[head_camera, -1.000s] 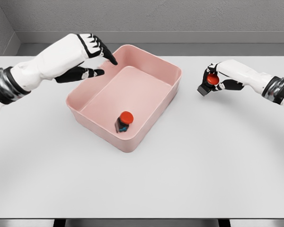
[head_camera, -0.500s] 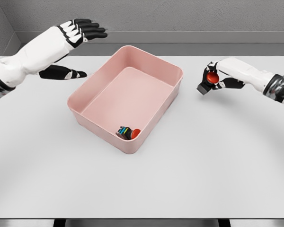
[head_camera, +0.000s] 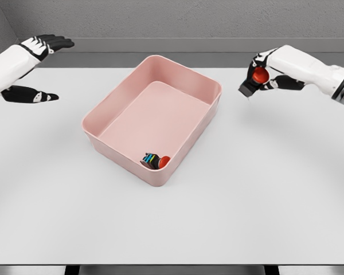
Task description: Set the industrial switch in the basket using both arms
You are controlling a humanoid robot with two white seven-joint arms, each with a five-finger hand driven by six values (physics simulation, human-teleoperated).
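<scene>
A pink basket (head_camera: 112, 109) sits on the white table, left of the middle. One industrial switch (head_camera: 155, 160), dark with a red button, lies on its side in the basket's near corner. My right hand (head_camera: 262, 73) is raised to the right of the basket and is shut on a second industrial switch (head_camera: 254, 80) with a red button. My left hand (head_camera: 37, 66) hangs at the far left, well away from the basket, with its fingers spread and holding nothing.
The white table (head_camera: 172, 217) stretches wide in front of the basket. A grey wall runs along the back edge.
My left hand has pulled back from over the basket to the far left. The switch in the basket tipped onto its side. My right hand has lifted its switch higher.
</scene>
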